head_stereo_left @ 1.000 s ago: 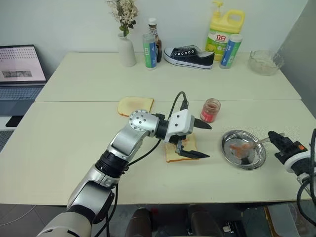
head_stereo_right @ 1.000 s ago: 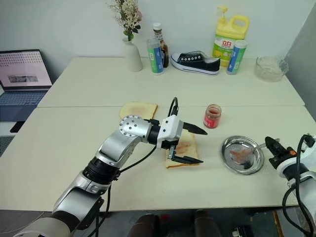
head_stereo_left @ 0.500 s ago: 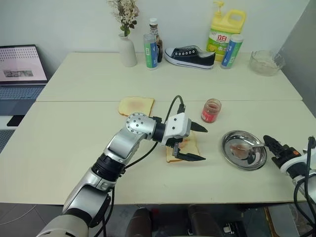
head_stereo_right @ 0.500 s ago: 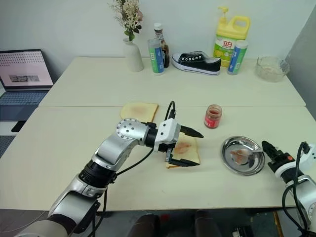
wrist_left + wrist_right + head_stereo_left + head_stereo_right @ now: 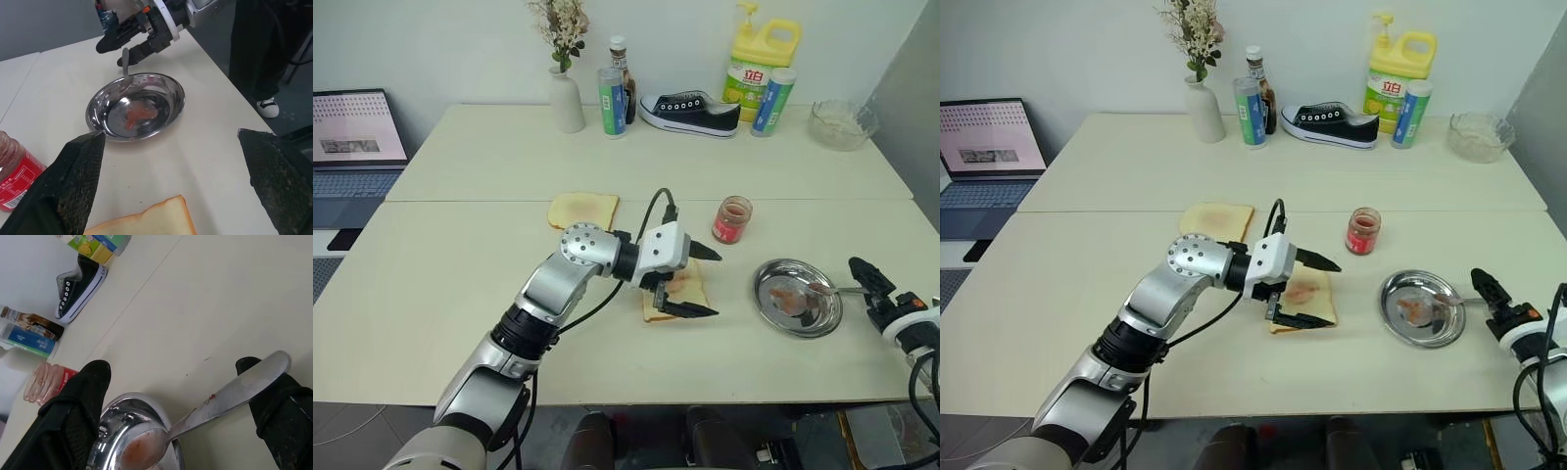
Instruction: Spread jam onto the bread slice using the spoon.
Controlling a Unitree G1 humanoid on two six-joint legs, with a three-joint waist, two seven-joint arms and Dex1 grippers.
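Cream table (image 5: pixel 460 284) w/ bread slice (image 5: pixel 1310 296) at centre: 2nd slice (image 5: pixel 581 209) behind-left, jam jar (image 5: pixel 731 219) behind-right, steel dish (image 5: pixel 796 297) to right, shoe (image 5: pixel 689 112) & bottles (image 5: pixel 610 102) far behind.

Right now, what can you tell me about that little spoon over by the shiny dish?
The spoon is small, silvery metal, with a thin straight handle and an oval bowl. Its bowl, smeared with reddish jam, rests inside the round steel dish, while the handle slopes up over the rim toward the right gripper. That gripper's black fingers stand open on either side of the handle; its end seems to lie against one finger, not clamped. A red speck marks the handle.
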